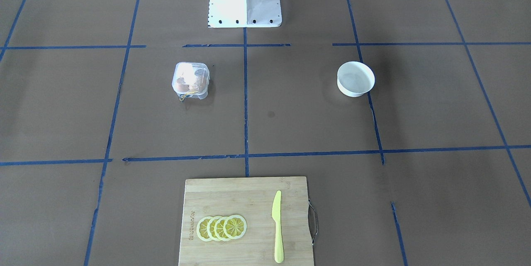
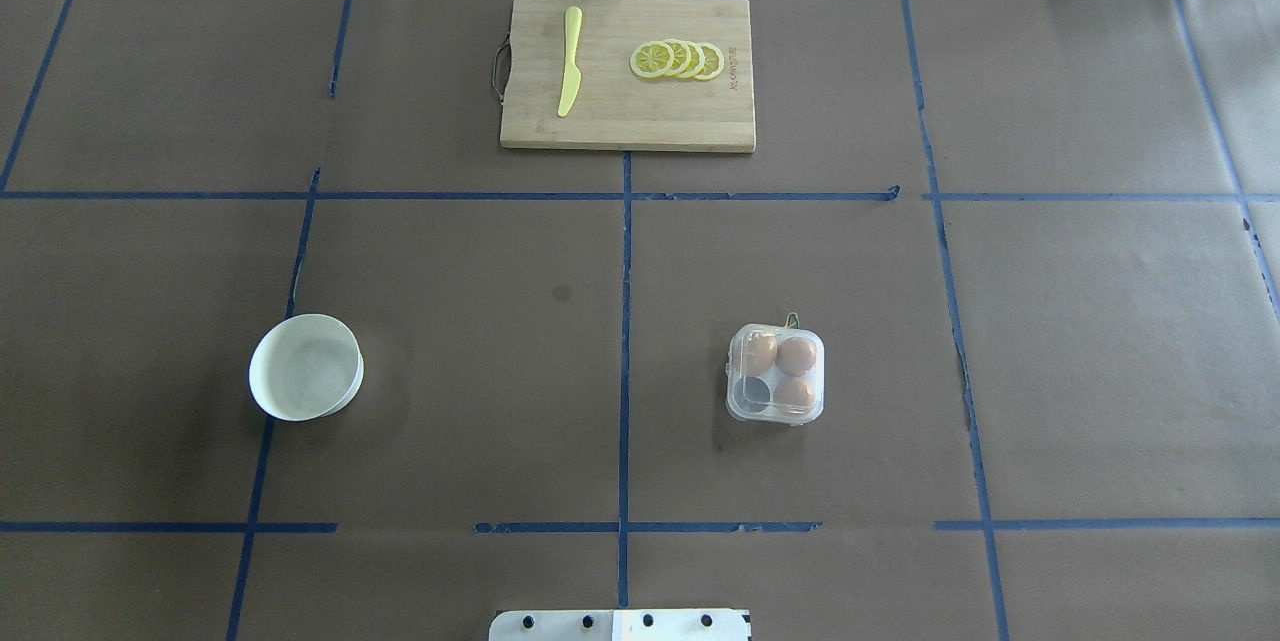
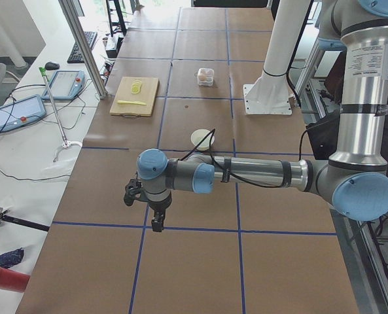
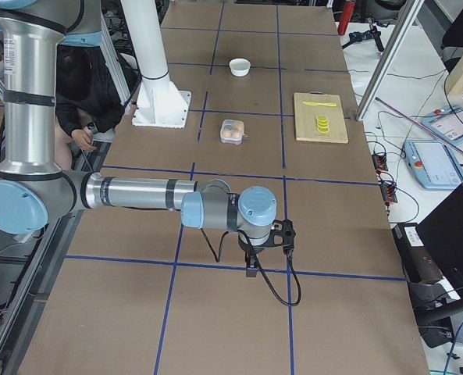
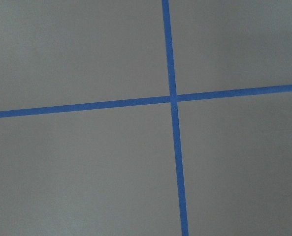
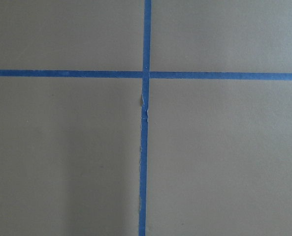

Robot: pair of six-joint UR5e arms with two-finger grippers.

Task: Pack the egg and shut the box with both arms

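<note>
The clear plastic box (image 2: 776,374) sits on the table on my right side, and its lid looks to be down over the cells. Three brown eggs show through it (image 2: 797,355); the near-left cell looks empty. It also shows in the front view (image 1: 191,80), with yellow cord on its far side. The left gripper (image 3: 156,224) hangs over the table's left end, far from the box. The right gripper (image 4: 251,268) hangs over the right end. Both show only in the side views, and both are open. Both wrist views show only brown paper and blue tape.
A round white bowl (image 2: 305,367) stands on my left side and looks empty. A wooden cutting board (image 2: 628,111) at the far middle carries a yellow knife (image 2: 570,61) and lemon slices (image 2: 678,59). The white pedestal base (image 1: 244,4) stands at the near edge.
</note>
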